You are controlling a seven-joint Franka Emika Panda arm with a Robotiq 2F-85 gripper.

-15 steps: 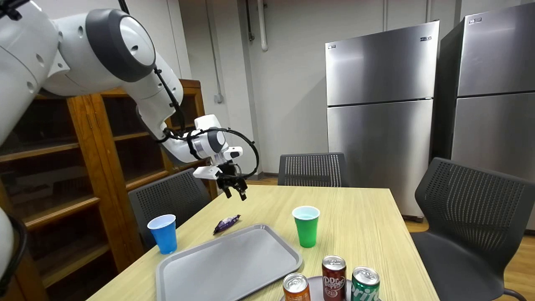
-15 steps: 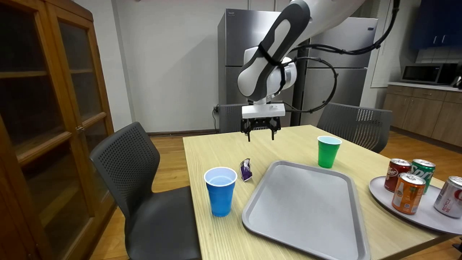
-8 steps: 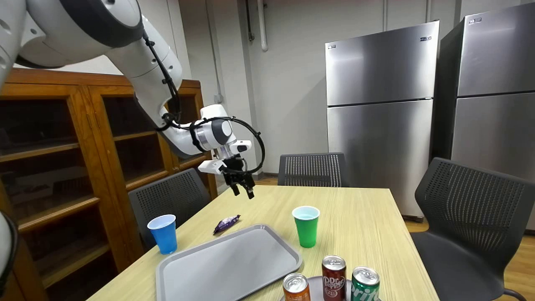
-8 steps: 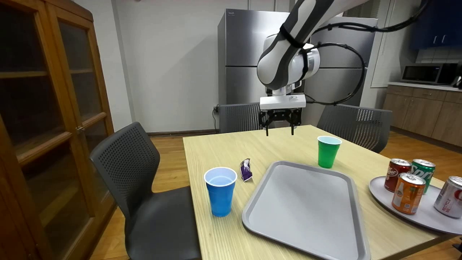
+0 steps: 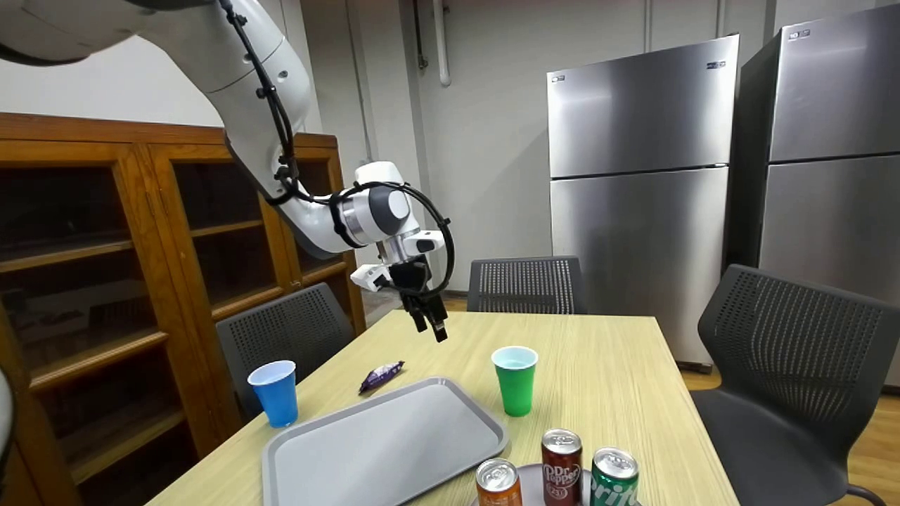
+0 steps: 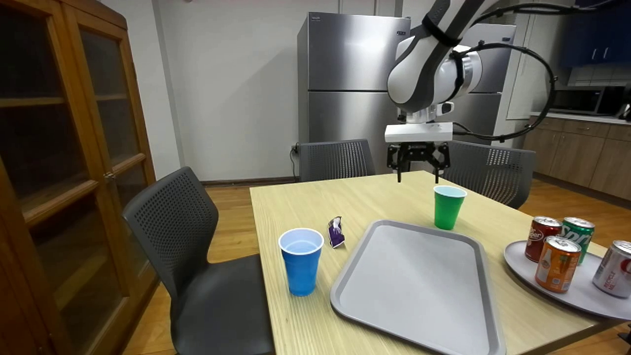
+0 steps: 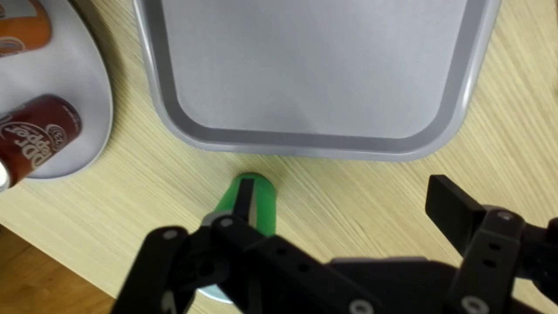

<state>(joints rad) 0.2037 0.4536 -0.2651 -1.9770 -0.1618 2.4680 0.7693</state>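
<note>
Pincer [image 6: 418, 180] above tabletop [image 6: 355, 197], off a short end of the gray tray [image 6: 419, 281], fingers spread apart; green cup [image 6: 448, 209] closest, upright just outside that same tray end, partly hidden by one finger in wrist view. Purple packet [image 6: 335, 232] and blue cup [image 6: 301, 266] along one long side of tray, packet lettering unreadable. Opposite long side: plate [image 6: 574, 300] with cans [image 6: 558, 266], silver can [image 6: 613, 271] clipped by frame edge

Dr Pepper can [image 5: 562, 467] — 23; Sprite can [image 5: 614, 479]; silver can [image 6: 614, 270] — RECYCLE ME
</note>
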